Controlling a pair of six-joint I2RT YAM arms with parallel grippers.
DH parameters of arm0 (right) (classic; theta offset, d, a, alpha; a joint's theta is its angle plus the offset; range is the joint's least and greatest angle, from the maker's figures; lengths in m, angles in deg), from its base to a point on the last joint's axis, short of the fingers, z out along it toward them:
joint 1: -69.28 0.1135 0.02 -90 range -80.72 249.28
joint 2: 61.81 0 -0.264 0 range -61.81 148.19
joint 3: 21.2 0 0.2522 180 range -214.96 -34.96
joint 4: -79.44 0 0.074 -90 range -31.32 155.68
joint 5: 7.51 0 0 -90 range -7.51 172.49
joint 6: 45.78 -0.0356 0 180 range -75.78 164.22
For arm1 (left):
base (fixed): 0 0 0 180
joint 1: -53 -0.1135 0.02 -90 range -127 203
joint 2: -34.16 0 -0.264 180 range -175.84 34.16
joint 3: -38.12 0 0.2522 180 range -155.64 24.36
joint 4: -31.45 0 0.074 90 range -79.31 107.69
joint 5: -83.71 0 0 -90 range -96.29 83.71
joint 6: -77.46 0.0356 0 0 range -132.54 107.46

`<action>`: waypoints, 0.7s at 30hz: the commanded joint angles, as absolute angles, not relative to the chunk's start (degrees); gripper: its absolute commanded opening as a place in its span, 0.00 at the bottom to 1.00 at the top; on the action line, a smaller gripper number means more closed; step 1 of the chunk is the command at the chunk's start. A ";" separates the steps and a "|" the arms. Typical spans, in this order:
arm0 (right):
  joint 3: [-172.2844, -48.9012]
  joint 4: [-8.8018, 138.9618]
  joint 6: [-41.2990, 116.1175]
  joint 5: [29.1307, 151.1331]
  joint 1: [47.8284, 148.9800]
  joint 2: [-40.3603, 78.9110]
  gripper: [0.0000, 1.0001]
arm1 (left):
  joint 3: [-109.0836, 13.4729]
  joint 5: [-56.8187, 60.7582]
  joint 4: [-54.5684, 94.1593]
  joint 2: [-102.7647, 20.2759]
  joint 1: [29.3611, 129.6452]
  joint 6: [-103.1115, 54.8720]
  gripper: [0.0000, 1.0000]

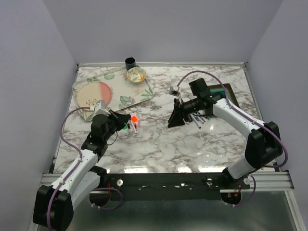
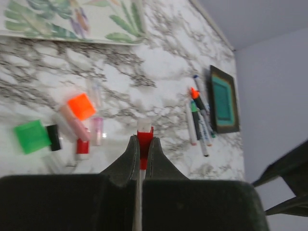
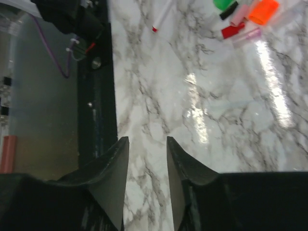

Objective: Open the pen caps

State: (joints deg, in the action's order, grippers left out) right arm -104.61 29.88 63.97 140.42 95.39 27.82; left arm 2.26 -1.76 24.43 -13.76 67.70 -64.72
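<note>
While the left tool (image 2: 144,142) is clamping a pen (image 2: 144,131) across its fingers, the right tool (image 3: 147,142) is hovering open, empty, well apart.

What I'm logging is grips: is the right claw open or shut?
Open. In the right wrist view the right claw has its fingers apart, with only the marble table showing in the gap; nothing is held.

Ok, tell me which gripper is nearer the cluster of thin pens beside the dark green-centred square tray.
Right. The right gripper hovers open just beside the pens; the left gripper is far off by the loose caps, shut on a red-tipped pen.
</note>
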 commanded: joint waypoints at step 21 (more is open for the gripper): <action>-98.24 53.99 37.19 148.25 100.30 31.53 0.57 | -5.51 -17.98 54.61 -30.79 97.91 -72.57 0.00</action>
